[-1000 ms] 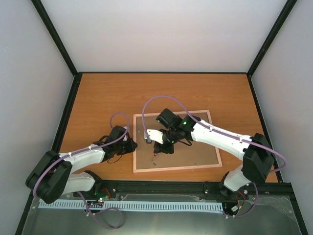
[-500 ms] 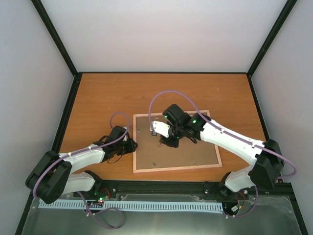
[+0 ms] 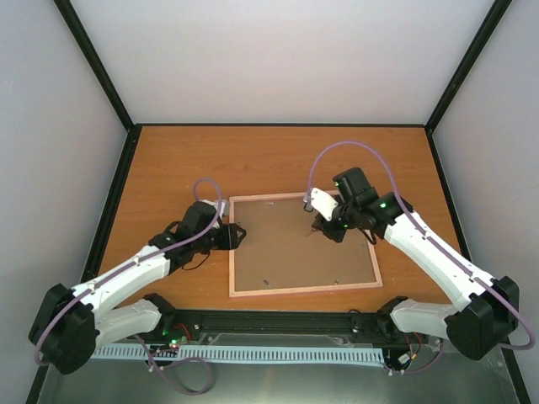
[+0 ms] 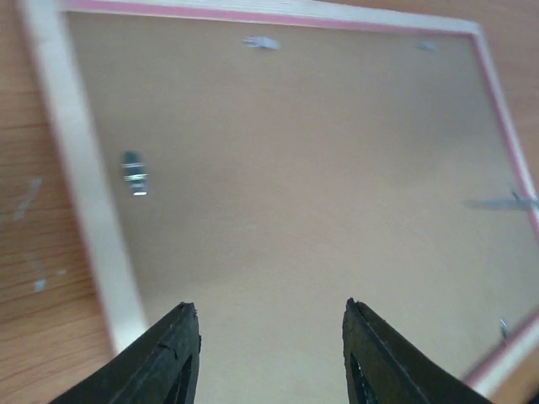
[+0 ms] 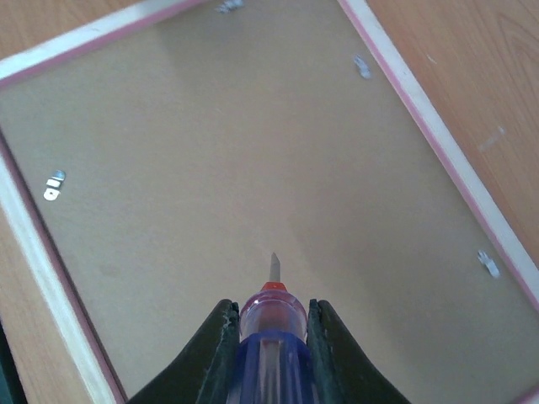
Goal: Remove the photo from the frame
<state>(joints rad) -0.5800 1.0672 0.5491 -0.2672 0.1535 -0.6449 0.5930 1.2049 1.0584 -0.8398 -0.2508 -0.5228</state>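
- The frame [image 3: 303, 289] lies flat on the table [image 3: 168, 160], back side up. It is closer to the near edge than the far edge, and a little right of the middle.
- The board [image 3: 286, 257] sits inside the frame, facing up.
- Small clips [image 4: 133, 172] sit on the board, just inside the frame's edges.
- The left gripper [image 3: 239, 236] is at the frame's left edge, over the board.
- The right gripper [image 3: 324, 230] is over the frame's far right part.
- The screwdriver [image 5: 271, 316] sits between the right gripper's fingers, its tip pointing at the board.
- The 2 grippers are well apart.
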